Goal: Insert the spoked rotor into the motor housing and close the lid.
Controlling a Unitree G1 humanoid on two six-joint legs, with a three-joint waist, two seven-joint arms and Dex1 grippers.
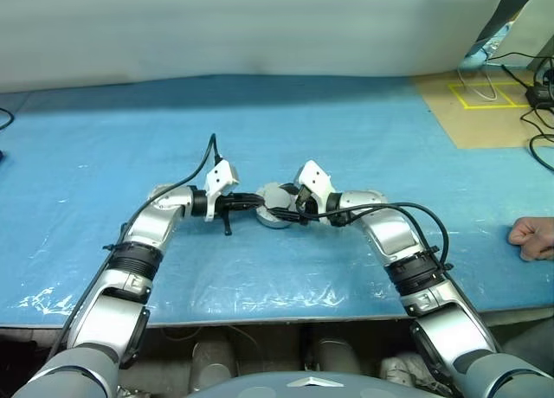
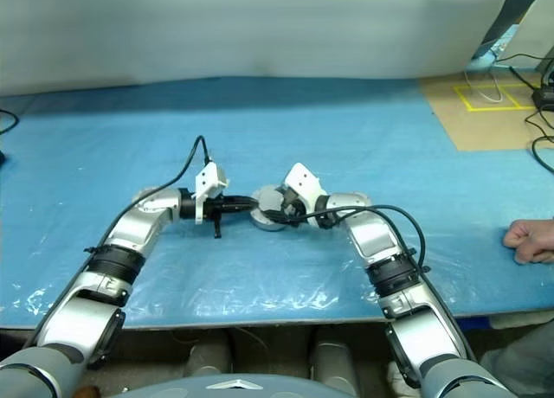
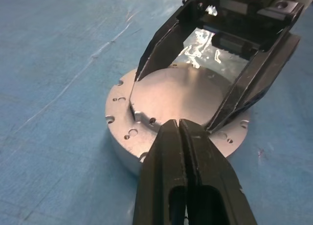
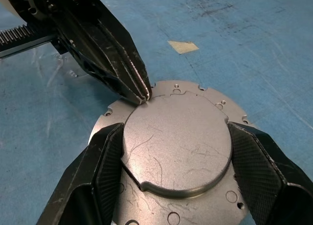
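Right hand [image 4: 176, 151] grips lid [image 4: 178, 146] (atop motor housing [image 3: 122, 137]).

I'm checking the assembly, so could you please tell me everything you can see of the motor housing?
The motor housing is a short round silver-grey metal can, scratched, lying flat on the blue table cover. A raised round plate tops a wider flange ringed with small holes. The right gripper clasps the plate by its sides; the shut left gripper presses its tips at the plate's edge.

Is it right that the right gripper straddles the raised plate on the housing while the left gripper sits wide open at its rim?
Not quite. The left gripper is shut, its tips at the raised plate's edge, as the left wrist view shows. The right gripper does straddle that plate on the motor housing.
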